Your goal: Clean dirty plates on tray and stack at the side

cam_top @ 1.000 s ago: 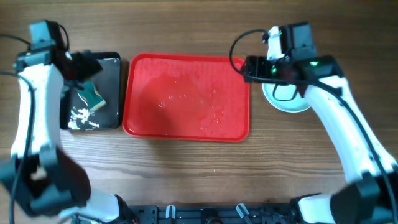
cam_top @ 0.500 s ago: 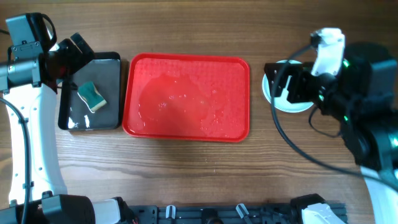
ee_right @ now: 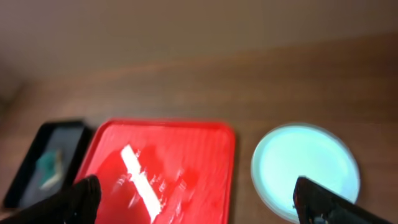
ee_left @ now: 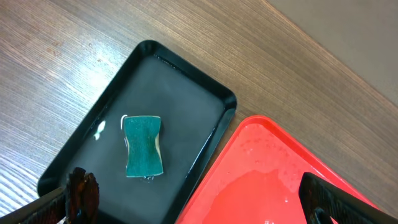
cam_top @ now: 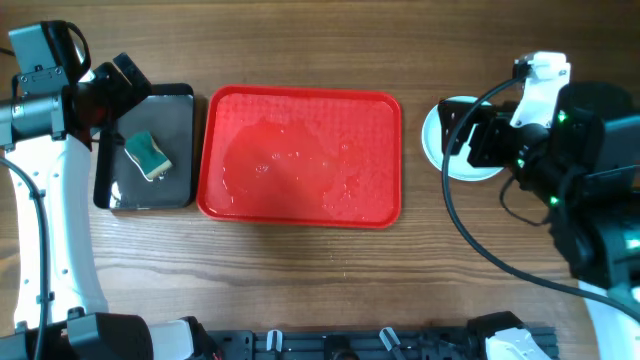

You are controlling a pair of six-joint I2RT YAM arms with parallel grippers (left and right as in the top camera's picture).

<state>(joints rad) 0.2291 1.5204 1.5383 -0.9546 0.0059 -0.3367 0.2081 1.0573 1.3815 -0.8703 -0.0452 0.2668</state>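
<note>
The right end effector (ee_right: 196, 186) hangs with jaws spread wide; the aqua-topped plates (ee_right: 305, 168) lie below it, toward one jaw, just beside the red tray (ee_right: 161, 168). The left end effector (ee_left: 196, 186), equally wide, overlooks a sponge (ee_left: 143, 146) in a black tray (ee_left: 186, 106)

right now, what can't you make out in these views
- Plates: overhead, the right arm covers part of them; count unclear.
- Right wrist: blurred, only one aqua plate shows, no detail.
- Left gripper, left wrist: fingers cut off by the bottom edge.

Right gripper (cam_top: 462, 135) risen, uncovering plates (cam_top: 432, 142); left gripper (cam_top: 118, 92) raised.
</note>
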